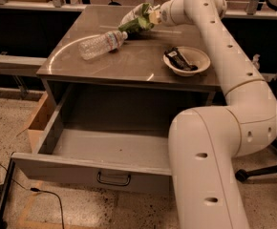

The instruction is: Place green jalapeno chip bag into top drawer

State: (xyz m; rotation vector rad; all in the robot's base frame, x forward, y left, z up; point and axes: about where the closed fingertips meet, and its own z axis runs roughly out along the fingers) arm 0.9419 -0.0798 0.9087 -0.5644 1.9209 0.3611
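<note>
Reaching across the worktop (138,65), the hand (151,17) met the green jalapeno chip bag (134,22) at the far edge; whether it gripped the bag could not be told. A firm pinch, then a lift clear of the water bottle (100,44) and bowl (204,59), would suit before lowering into the open top drawer (67,171). No writing was legible.

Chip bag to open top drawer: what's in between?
Camera view: a plastic bottle lies beside the chip bag, then bare tabletop to the top drawer; gripper at the bag's right end.
</note>
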